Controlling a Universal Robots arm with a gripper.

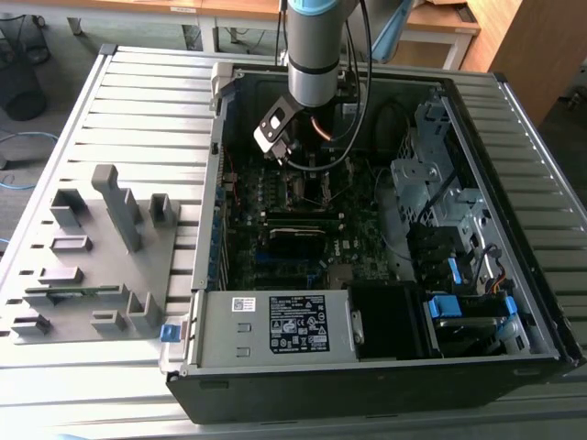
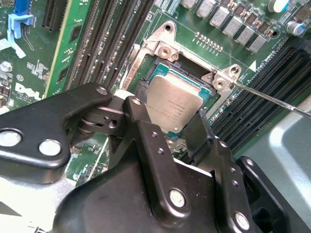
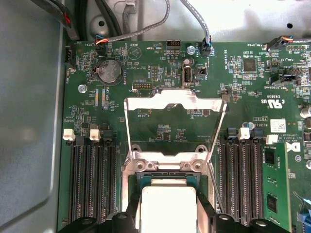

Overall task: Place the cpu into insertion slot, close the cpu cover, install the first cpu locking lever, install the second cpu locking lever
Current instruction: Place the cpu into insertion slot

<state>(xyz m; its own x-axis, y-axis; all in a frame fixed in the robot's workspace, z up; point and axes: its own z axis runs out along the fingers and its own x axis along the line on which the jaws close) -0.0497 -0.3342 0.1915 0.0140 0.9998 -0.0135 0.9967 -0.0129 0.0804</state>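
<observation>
cpu (image 2: 170, 109) is at the insertion slot (image 2: 142, 89); can't tell if it's fully seated. Risk: released off-square, it lands crooked and bends the contacts. Hand (image 2: 170, 115) straddles it, fingers (image 2: 141, 116) clamped on two opposite edges by the look of it. cpu cover (image 3: 175, 99) stands flipped open on its hinge.

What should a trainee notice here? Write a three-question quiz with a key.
1. True or false: the cpu cover lies shut over the insertion slot.
2. What sits between the fingers of the tool? A) the cpu B) a cable C) a screw
3. Fill in: in the first wrist view, the long black memory slots run along ___ sides of the socket.

Key: 1 false, it stands swung open; 2 A; 3 both.
</observation>
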